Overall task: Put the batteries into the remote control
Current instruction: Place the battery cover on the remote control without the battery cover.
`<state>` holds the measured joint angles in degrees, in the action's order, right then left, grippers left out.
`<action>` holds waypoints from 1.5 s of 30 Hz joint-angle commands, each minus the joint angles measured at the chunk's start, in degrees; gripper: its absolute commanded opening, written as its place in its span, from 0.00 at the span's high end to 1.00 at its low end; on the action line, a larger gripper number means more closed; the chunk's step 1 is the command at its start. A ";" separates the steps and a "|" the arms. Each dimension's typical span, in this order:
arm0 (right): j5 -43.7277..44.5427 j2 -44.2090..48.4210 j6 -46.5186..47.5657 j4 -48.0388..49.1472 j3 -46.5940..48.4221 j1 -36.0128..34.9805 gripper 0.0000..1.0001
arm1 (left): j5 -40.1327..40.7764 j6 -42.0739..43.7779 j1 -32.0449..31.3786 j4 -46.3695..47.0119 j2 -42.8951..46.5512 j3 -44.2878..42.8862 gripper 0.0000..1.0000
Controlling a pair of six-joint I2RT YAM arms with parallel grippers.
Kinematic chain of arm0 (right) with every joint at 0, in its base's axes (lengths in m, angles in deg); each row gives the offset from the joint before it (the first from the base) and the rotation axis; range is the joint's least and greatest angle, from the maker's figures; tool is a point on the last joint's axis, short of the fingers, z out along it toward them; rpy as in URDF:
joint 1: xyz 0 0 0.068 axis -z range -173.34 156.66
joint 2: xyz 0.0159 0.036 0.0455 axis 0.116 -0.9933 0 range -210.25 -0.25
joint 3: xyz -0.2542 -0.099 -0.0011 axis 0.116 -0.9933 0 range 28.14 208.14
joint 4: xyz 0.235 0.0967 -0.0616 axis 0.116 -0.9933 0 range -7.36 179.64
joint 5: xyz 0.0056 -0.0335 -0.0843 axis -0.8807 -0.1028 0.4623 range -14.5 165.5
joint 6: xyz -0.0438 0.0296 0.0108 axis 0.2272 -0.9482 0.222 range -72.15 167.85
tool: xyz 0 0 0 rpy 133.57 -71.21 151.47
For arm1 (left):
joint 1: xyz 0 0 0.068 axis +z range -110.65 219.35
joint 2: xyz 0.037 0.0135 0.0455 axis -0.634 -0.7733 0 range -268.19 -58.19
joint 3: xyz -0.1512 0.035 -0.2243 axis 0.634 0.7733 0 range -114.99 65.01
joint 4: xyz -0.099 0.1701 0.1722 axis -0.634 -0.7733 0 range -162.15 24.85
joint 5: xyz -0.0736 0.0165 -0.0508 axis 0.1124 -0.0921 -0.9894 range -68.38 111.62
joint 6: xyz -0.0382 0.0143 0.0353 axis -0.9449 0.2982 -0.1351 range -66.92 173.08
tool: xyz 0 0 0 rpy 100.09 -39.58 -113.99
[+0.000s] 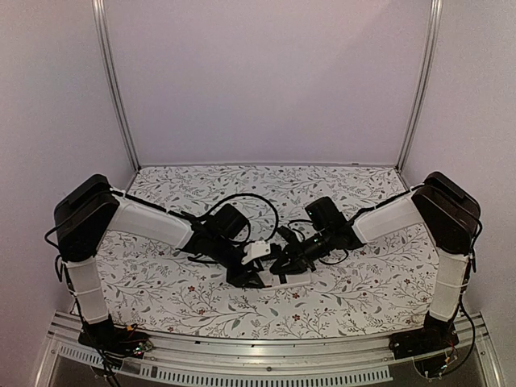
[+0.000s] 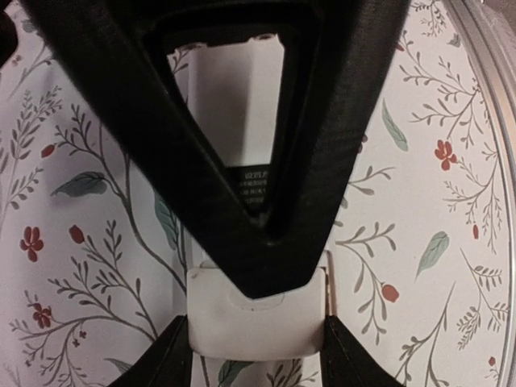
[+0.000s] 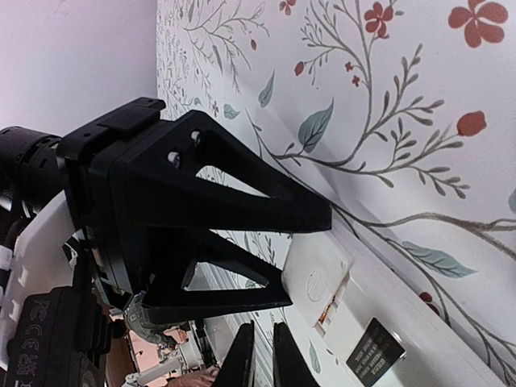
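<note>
Left gripper (image 2: pixel 256 351) clamps the remote (image 3: pixel 379 310) across its width, back up. Right gripper (image 3: pixel 262 355), pinched shut, hovers beside its cover (image 3: pixel 313 282). No batteries show. Probably: steady the remote, push the cover squarely.

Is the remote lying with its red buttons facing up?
No, the remote control shows its plain white back and a black label, no red buttons.

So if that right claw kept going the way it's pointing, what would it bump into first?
Probably the remote control's white back, just under the right gripper's tip. A finger of the left gripper sits close beside that path, so depth leaves some doubt.
</note>
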<state>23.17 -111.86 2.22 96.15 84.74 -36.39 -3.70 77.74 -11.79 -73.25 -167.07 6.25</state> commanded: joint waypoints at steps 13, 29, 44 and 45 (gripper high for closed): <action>1.28 -1.20 -0.16 0.62 -1.06 0.03 0.92 | 4.88 -3.35 -1.93 -1.28 3.19 -0.14 0.48; 1.32 -1.23 -0.25 0.62 -0.80 -0.02 0.91 | 8.03 -4.34 -3.69 -5.53 0.90 -3.11 0.47; 2.06 -1.91 -0.25 0.62 -0.57 -0.39 0.91 | 10.20 -4.86 -5.06 -7.31 -0.93 -4.96 0.46; 2.13 -1.98 -0.30 0.57 -0.49 -0.49 0.91 | 10.19 -4.87 -5.05 -7.39 -0.98 -5.04 0.46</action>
<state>24.28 -112.12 2.18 96.17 84.26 -36.45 5.87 73.15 -15.83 -78.61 -166.87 2.23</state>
